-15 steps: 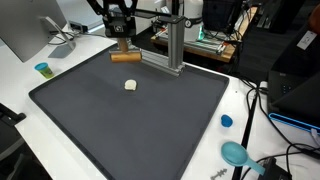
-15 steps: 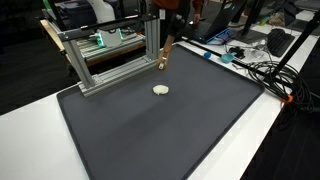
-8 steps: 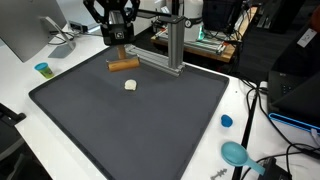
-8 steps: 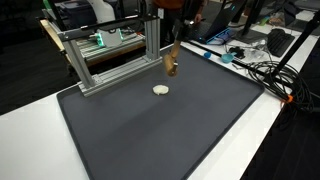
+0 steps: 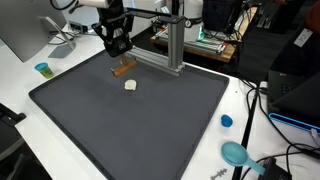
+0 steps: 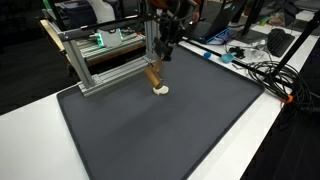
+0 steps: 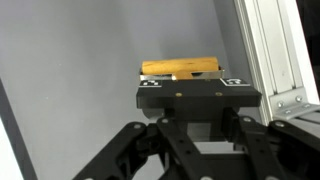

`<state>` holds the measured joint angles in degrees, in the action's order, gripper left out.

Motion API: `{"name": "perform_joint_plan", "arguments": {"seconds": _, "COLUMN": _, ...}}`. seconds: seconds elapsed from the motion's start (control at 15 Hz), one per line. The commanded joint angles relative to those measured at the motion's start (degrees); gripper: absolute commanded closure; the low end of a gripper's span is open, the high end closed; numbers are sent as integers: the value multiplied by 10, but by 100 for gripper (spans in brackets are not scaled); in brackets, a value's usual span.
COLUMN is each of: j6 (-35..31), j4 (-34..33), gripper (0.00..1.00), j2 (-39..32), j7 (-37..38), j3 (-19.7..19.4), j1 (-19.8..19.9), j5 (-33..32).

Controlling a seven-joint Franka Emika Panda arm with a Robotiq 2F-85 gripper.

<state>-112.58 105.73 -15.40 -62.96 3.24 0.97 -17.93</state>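
My gripper (image 5: 117, 40) is shut on a brown wooden T-shaped tool, holding it tilted just above the black mat (image 5: 150, 125) near the mat's far edge. In both exterior views the tool (image 6: 154, 76) hangs below the gripper (image 6: 162, 60), its lower end close to a small cream-white piece (image 6: 160, 90) lying on the mat. That piece (image 5: 131, 85) is a little in front of the tool. In the wrist view the tool (image 7: 180, 68) lies crosswise beyond the gripper's black body, which hides the fingertips.
An aluminium frame (image 5: 175, 45) stands at the mat's far edge, right beside the gripper. A yellow-green tub with a blue top (image 5: 42, 69), a blue cap (image 5: 227, 121) and a teal scoop-like thing (image 5: 236, 153) sit on the white table around the mat. Cables (image 6: 262, 70) lie at one side.
The gripper has come down towards the mat with the tool still in it and has turned, so the tool now hangs tilted near the white piece.
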Motion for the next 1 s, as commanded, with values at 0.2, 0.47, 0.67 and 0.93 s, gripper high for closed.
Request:
{"name": "perform_joint_plan", "arguments": {"seconds": 0.2, "j6": -30, "j4": 16, "gripper": 79, "j2": 1, "j7": -32, "j3": -4, "j1": 0, "j5": -9}}
{"name": "perform_joint_plan", "arguments": {"seconds": 0.47, "j6": -95, "j4": 53, "gripper": 79, "j2": 10, "j7": 40, "j3": -7, "j1": -17, "j5": -49}}
{"name": "perform_joint_plan", "arguments": {"seconds": 0.67, "j6": -73, "j4": 72, "gripper": 79, "j2": 13, "j7": 49, "j3": -2, "j1": -26, "j5": -53}}
{"name": "perform_joint_plan", "arguments": {"seconds": 0.93, "j6": -117, "j4": 90, "gripper": 79, "j2": 9, "j7": 67, "j3": 2, "j1": -35, "j5": -61}}
